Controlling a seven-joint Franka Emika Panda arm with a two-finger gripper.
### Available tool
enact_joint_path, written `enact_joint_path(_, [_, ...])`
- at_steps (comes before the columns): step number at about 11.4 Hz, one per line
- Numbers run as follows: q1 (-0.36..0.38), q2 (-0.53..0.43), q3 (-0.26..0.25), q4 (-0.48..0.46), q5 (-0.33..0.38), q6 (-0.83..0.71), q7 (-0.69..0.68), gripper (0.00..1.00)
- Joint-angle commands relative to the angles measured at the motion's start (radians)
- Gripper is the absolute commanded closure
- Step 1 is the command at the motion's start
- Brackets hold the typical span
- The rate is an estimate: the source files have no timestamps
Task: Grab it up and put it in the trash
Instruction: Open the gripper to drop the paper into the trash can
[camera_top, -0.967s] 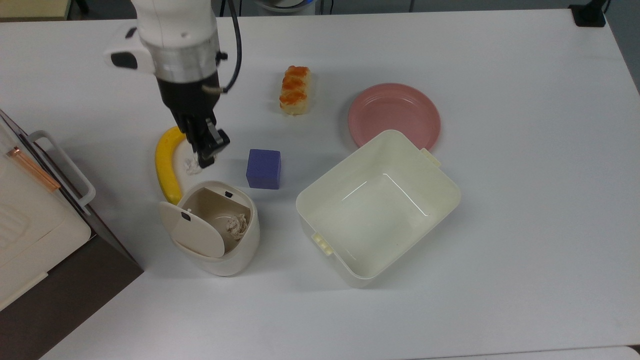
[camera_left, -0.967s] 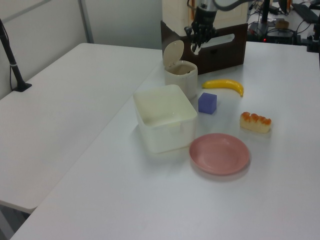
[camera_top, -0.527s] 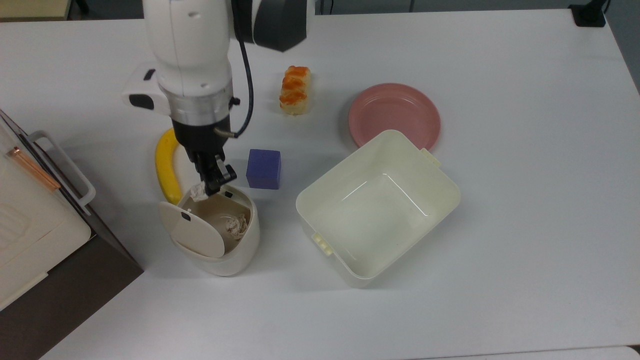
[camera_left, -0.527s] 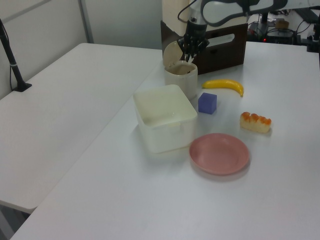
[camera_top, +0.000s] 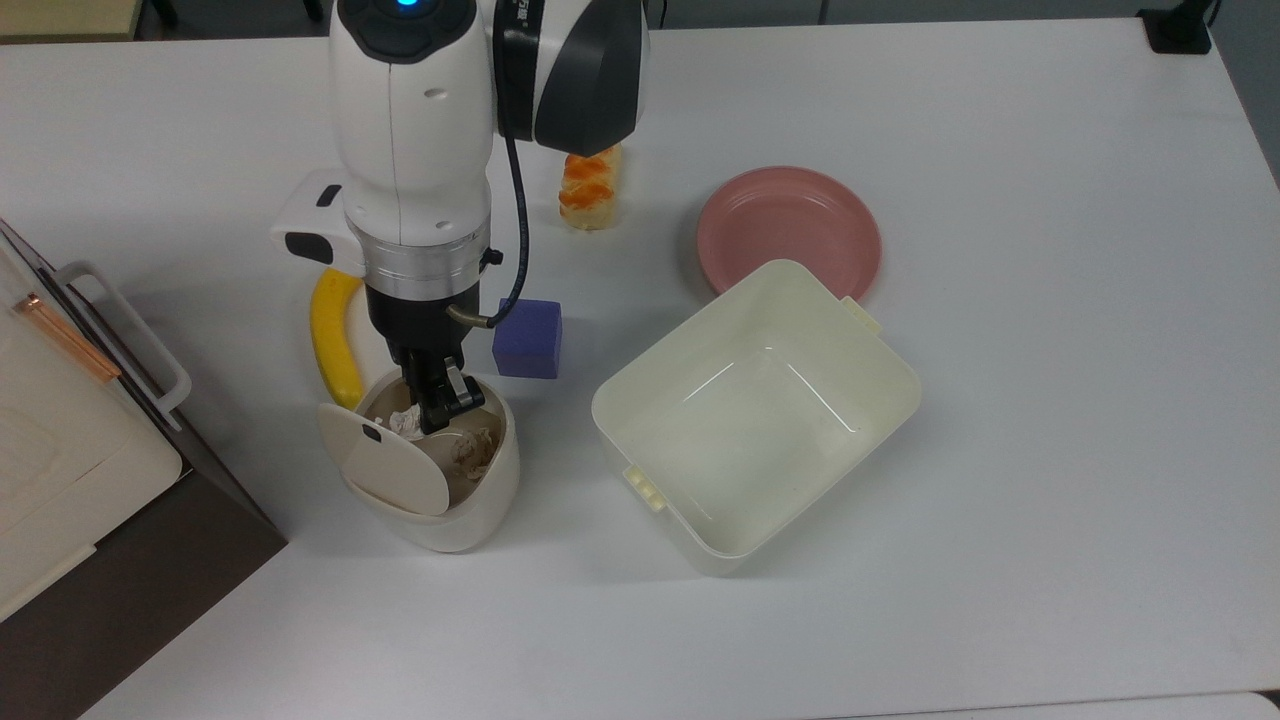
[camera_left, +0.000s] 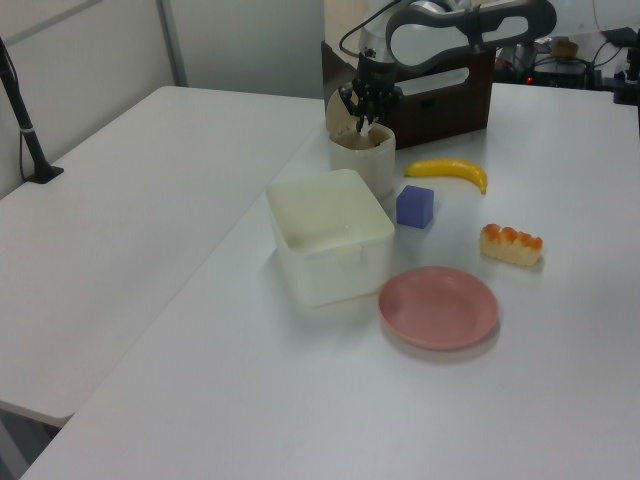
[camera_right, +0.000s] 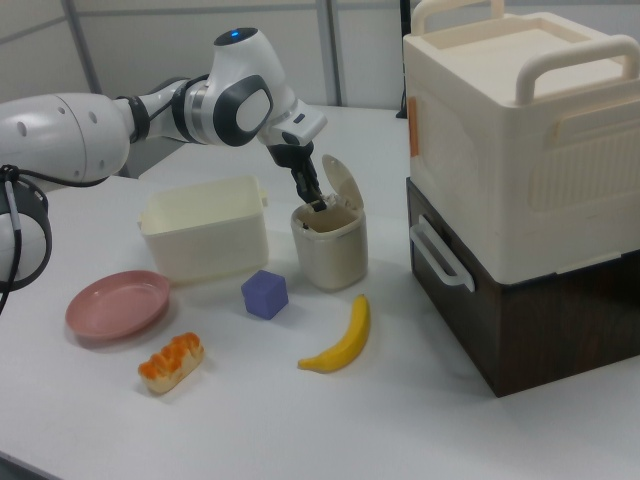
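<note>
**Wad held over the open bin**

Your arm hides the top edge of the bread (camera_top: 590, 195) in the top view, and the upper end of the banana (camera_top: 335, 335) too. In the left view the wad shows small and white at the fingertips; you see the gripper (camera_left: 362, 108) at the bin's (camera_left: 362, 160) mouth. In the right view the fingertips sit at the bin's (camera_right: 330, 245) rim in front of the raised lid (camera_right: 342, 187), wad not readable there.

Top view tells you most: the gripper (camera_top: 438, 405) is over the bin's (camera_top: 440, 500) opening, fingers pinched nearly closed on the wad (camera_top: 405, 420), which pokes out on the top view's left of the fingertips, at rim level, above the beige inside. A second crumpled scrap (camera_top: 472, 452) already lies down in the bin. The lid (camera_top: 385, 465) is flipped open.

Near the bin: cube (camera_top: 527, 338) just beside, tub (camera_top: 755, 415) near, plate (camera_top: 788, 230) behind the tub, and the box (camera_right: 520, 180) beside the bin.
</note>
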Motion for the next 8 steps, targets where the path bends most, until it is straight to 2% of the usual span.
enact_joint_path(1, [0.012, 0.001, -0.002, 0.010, -0.074, 0.007, 0.017, 0.52])
enact_joint_path(4, [0.012, -0.011, 0.006, 0.007, -0.086, 0.001, -0.072, 0.21])
enact_joint_path(6, [0.012, -0.069, 0.038, -0.041, -0.083, -0.046, -0.251, 0.21])
enact_joint_path(7, [0.005, -0.132, 0.069, -0.093, -0.085, -0.104, -0.368, 0.19])
enact_joint_path(8, [0.007, -0.195, 0.070, -0.151, -0.082, -0.149, -0.487, 0.17])
